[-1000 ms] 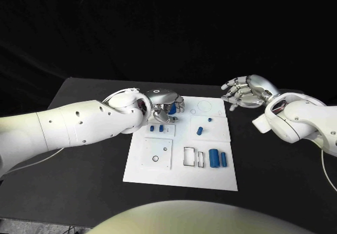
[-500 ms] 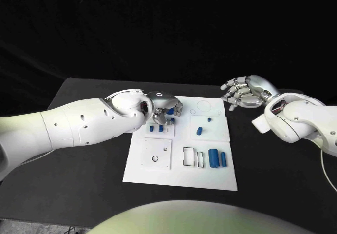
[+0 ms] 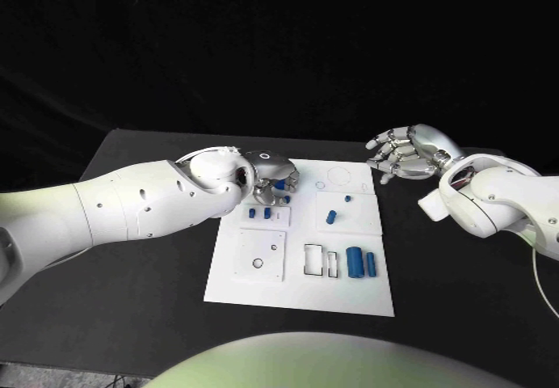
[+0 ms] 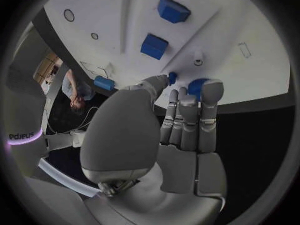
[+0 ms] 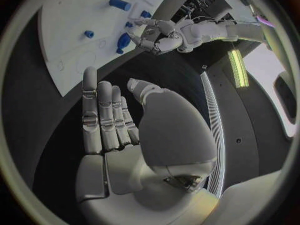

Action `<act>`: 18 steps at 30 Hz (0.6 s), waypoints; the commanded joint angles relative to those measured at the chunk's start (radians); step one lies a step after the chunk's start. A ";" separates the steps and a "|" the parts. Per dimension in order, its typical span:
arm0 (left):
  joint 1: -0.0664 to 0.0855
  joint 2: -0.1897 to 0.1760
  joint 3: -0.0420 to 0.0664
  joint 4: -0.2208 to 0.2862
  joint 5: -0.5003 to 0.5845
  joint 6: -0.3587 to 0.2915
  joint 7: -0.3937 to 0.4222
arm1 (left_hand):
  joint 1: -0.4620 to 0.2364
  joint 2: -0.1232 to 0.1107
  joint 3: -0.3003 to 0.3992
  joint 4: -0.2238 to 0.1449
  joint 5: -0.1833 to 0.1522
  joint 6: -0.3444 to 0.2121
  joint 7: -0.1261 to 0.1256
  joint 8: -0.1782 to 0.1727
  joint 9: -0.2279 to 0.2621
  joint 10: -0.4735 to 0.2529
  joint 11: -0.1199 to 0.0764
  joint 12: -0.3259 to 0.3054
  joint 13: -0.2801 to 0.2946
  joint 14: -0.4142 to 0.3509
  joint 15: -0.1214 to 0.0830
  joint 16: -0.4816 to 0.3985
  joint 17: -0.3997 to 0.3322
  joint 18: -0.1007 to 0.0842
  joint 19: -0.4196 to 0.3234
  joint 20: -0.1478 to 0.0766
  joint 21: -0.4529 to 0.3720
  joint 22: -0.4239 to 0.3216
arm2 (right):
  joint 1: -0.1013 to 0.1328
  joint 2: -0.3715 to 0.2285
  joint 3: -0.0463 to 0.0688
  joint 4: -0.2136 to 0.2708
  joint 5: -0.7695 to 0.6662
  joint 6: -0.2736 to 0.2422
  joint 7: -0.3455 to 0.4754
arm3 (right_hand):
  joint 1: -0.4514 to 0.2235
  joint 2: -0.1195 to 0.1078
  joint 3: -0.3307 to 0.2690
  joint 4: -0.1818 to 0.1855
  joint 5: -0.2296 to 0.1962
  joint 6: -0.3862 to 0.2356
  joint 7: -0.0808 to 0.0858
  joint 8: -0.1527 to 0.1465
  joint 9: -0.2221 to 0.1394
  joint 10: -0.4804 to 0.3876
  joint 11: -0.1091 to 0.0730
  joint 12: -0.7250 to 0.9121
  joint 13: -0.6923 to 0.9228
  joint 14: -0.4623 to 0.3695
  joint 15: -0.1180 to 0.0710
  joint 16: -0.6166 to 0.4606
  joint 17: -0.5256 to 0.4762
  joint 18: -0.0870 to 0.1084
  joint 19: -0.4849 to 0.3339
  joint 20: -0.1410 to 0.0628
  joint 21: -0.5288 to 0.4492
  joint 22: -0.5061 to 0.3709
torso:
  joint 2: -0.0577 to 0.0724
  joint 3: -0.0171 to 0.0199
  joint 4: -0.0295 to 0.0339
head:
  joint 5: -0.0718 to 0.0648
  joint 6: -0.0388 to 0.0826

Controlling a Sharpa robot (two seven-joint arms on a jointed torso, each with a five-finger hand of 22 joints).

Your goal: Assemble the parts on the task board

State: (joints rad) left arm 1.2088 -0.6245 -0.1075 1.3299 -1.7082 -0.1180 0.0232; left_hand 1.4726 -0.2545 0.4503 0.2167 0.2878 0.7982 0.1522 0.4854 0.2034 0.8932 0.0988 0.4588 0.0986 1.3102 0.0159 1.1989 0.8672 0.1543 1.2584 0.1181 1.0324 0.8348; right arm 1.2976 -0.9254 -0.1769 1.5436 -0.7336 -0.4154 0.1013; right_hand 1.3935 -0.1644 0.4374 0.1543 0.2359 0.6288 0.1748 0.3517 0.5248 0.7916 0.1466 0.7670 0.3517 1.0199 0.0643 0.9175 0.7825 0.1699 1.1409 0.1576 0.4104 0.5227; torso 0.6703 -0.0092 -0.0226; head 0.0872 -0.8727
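Two blue cylinders (image 3: 361, 263) lie untouched at your near edge of task board (image 3: 297, 291). Left hand (image 3: 271, 174) has crept farther over far-left corner, fingers now part open at blue part (image 4: 195, 86) there. Right hand (image 3: 402, 151) unmoved beyond board, fingers spread, empty.

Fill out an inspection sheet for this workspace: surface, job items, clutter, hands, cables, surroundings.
Surface: black table, bare around the board.
Job's things: white task board at the table's middle; two blue cylinders lying near its right edge, two small blue blocks towards its left, one small blue piece between them.
Clutter: nothing seen.
Hands: left hand over the board's far left corner, fingers at a blue part; whether it grips is unclear. Right hand raised beyond the board's far right corner, holding nothing.
Cables: thin white cable by the right arm.
Surroundings: dark backdrop.
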 commanded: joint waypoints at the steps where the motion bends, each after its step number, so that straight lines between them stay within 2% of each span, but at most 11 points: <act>1: -0.001 0.005 0.001 -0.002 -0.007 0.007 -0.007 | 0.004 0.008 0.012 0.001 0.001 0.013 0.000 -0.007 -0.003 0.018 -0.001 -0.009 -0.008 0.010 0.001 0.008 0.003 -0.011 0.011 -0.001 0.010 0.011 | -0.001 0.001 0.000 0.002 -0.002 0.012 0.010 | -0.008 0.002 -0.001 -0.002 0.004 -0.003 0.056 0.004 -0.001 0.005 0.002 -0.002 -0.001 0.007 0.002 -0.003 -0.001 0.010 0.006 0.000 -0.005 -0.001 | 0.000 0.0002 0.0000 | -0.002 0.000; 6: -0.001 0.010 0.001 -0.005 0.001 0.012 -0.003 | 0.009 0.011 0.026 0.005 -0.001 0.035 -0.005 -0.016 -0.007 0.051 -0.006 -0.023 -0.019 0.026 -0.002 0.029 0.023 -0.017 0.026 -0.002 0.041 0.048 | -0.001 0.001 0.000 0.002 -0.002 0.013 0.010 | -0.008 0.002 -0.001 -0.002 0.004 -0.003 0.056 0.004 -0.001 0.005 0.002 -0.002 -0.001 0.007 0.002 -0.003 -0.001 0.010 0.006 0.000 -0.005 -0.001 | 0.000 0.0003 0.0015 | -0.002 0.000; 12: -0.001 0.016 0.001 -0.011 0.006 0.026 0.002 | 0.009 0.011 0.033 0.006 -0.003 0.056 -0.017 -0.024 -0.010 0.080 -0.017 -0.037 -0.027 0.049 -0.010 0.056 0.052 -0.025 0.047 -0.008 0.078 0.093 | -0.001 0.003 0.000 0.002 -0.002 0.013 0.009 | -0.010 0.003 -0.002 -0.002 0.004 -0.003 0.056 0.005 -0.002 0.006 0.001 -0.002 -0.003 0.008 0.002 -0.003 -0.002 0.010 0.008 0.000 -0.006 -0.002 | 0.000 0.0004 0.0004 | 0.001 0.000; 18: -0.002 0.021 0.001 -0.016 0.013 0.034 0.009 | 0.008 0.009 0.032 0.006 -0.004 0.057 -0.019 -0.028 -0.011 0.085 -0.018 -0.041 -0.028 0.054 -0.012 0.061 0.057 -0.027 0.051 -0.010 0.085 0.102 | -0.001 0.002 0.000 0.002 -0.002 0.014 0.009 | -0.010 0.004 -0.002 -0.002 0.004 -0.003 0.056 0.005 -0.002 0.006 0.001 -0.001 -0.004 0.008 0.002 -0.003 -0.002 0.010 0.008 0.000 -0.006 -0.002 | 0.000 0.0001 0.0001 | 0.000 0.000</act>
State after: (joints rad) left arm 1.2082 -0.6069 -0.1073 1.3140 -1.7045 -0.1044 0.0220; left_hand 1.4779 -0.2492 0.4777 0.2221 0.2878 0.8494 0.1322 0.4622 0.1925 0.9709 0.0803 0.4211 0.0718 1.3564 0.0054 1.2555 0.9227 0.1387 1.3028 0.1093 1.1154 0.9351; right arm 1.2975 -0.9238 -0.1766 1.5439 -0.7334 -0.4151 0.1017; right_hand 1.3935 -0.1644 0.4374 0.1543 0.2359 0.6287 0.1749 0.3517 0.5239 0.7916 0.1466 0.7670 0.3495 1.0235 0.0679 0.9176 0.7816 0.1699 1.1409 0.1576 0.4105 0.5219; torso 0.6698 -0.0087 -0.0221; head 0.0883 -0.8727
